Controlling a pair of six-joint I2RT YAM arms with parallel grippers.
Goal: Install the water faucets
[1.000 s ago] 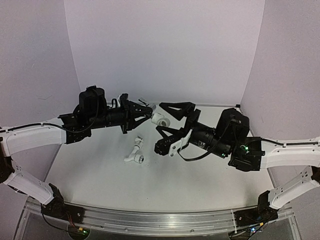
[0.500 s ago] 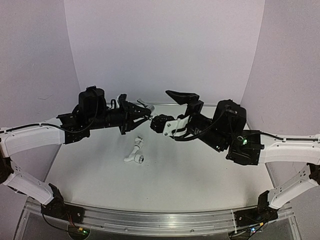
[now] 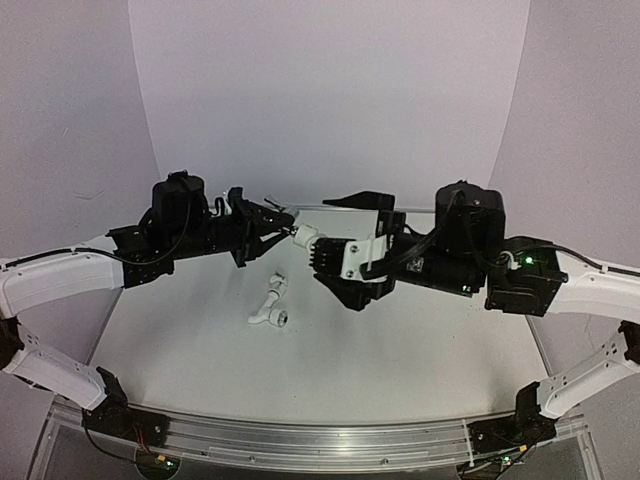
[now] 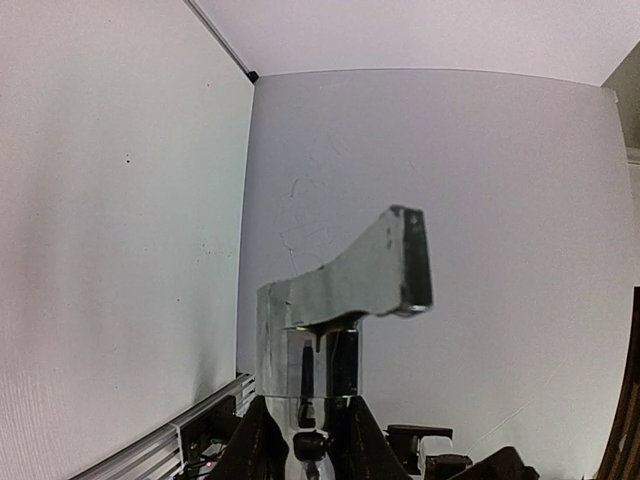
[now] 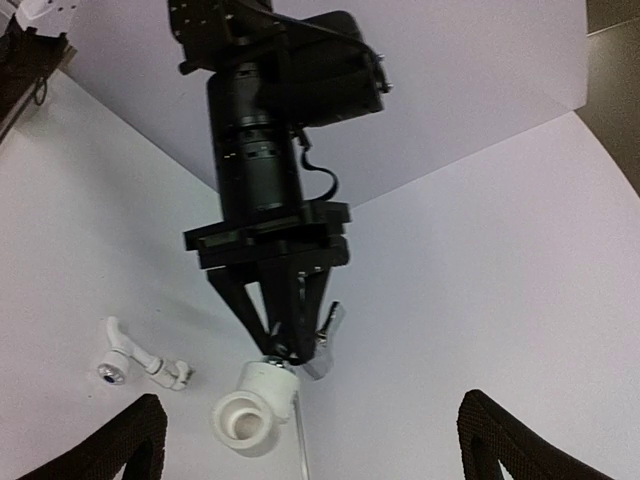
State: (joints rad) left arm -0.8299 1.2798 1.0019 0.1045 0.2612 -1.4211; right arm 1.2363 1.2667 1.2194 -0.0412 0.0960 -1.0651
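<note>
Status: left jaws clenched on tap, right jaws released wide — grip the elbow square on, keep it in line with the tap — avoid cross-threading.

Tap stem: I get the chrome tap from lever down to the left gripper; below that, the frame edge cuts it.
Thread: hidden where the tap enters the white elbow fitting.
Right gripper: cropped to two black stubs, either side below the tap.
Overhead: tap too small for me to read.
</note>
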